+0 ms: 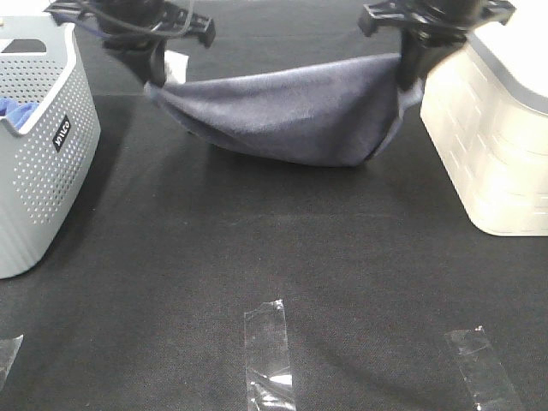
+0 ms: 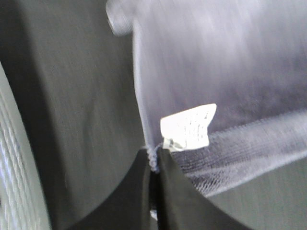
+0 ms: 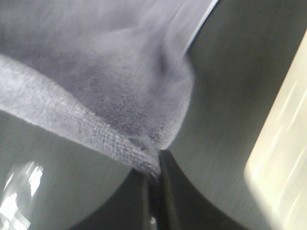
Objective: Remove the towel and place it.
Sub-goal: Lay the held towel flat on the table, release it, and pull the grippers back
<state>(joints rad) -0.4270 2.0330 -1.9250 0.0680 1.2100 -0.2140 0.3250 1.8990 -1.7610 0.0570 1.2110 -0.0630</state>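
Black table (image 1: 257, 274), a basket (image 1: 51, 171) at my left and a bin (image 1: 497, 145) at my right. My left fingers (image 2: 153, 167) pinch one corner of the towel (image 1: 282, 116), my right fingers (image 3: 156, 170) the other; it hangs between them, between basket and bin, its middle sagging low
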